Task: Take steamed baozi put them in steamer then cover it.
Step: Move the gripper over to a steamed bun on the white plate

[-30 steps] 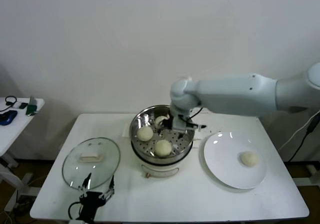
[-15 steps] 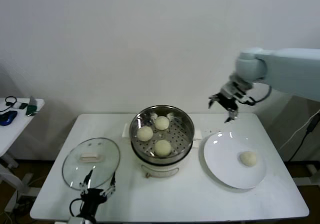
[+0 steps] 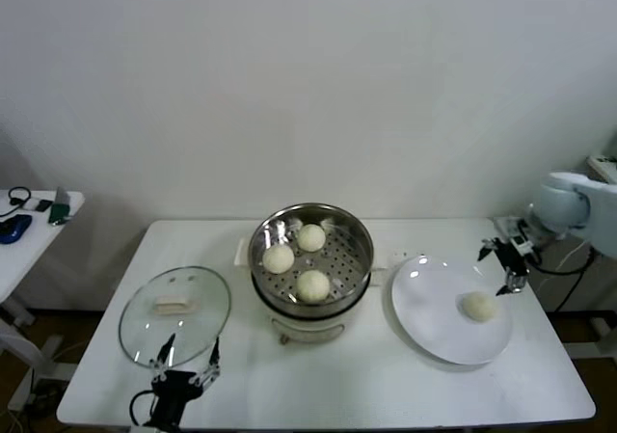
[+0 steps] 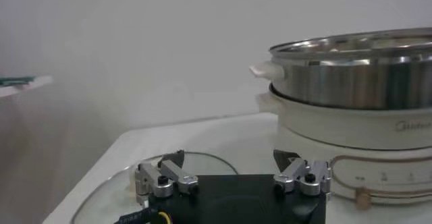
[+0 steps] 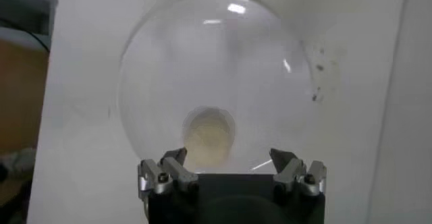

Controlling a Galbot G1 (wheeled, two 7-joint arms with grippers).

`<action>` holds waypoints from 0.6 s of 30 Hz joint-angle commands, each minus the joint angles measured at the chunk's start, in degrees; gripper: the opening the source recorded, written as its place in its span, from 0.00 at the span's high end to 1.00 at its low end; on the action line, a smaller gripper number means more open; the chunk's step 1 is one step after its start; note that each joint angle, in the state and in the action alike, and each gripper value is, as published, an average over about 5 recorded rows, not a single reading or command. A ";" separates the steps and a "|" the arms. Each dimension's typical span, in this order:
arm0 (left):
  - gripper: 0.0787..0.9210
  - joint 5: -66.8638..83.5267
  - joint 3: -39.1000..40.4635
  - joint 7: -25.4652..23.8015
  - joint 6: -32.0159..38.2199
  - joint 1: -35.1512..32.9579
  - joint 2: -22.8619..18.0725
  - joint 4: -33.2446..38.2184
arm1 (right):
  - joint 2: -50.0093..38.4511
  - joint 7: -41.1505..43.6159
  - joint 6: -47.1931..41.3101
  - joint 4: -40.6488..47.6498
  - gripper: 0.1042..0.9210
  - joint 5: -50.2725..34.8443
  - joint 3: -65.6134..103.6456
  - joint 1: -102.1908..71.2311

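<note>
Steamer [image 3: 311, 259] mid-table, uncovered — three steamed baozi [image 3: 312, 284] inside. Fourth baozi [image 3: 479, 306] on the white plate [image 3: 429, 317] to its right. Right gripper [image 3: 503, 264] above the plate's right edge, jaws apart, empty. Cover [image 3: 175, 313] flat on the table at left — left gripper [image 3: 185, 375] just beside its near rim, jaws apart.
</note>
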State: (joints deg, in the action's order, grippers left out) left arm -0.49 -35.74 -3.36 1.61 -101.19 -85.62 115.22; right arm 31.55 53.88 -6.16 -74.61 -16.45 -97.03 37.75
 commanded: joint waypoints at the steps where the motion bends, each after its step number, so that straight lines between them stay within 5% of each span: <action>1: 0.12 -0.41 0.06 0.05 0.12 -0.66 -0.37 -0.18 | -1.57 -1.76 -3.89 6.45 0.12 5.61 14.41 -19.38; 18: 0.12 -1.16 0.11 0.20 0.07 -0.78 -0.57 -0.55 | 3.66 -3.90 -3.99 11.00 0.12 6.28 20.93 -25.87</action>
State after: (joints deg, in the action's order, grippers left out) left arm -1.58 -35.56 -3.24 1.75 -102.00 -86.29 114.82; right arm 33.87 51.05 -9.46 -66.18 -11.31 -80.94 17.23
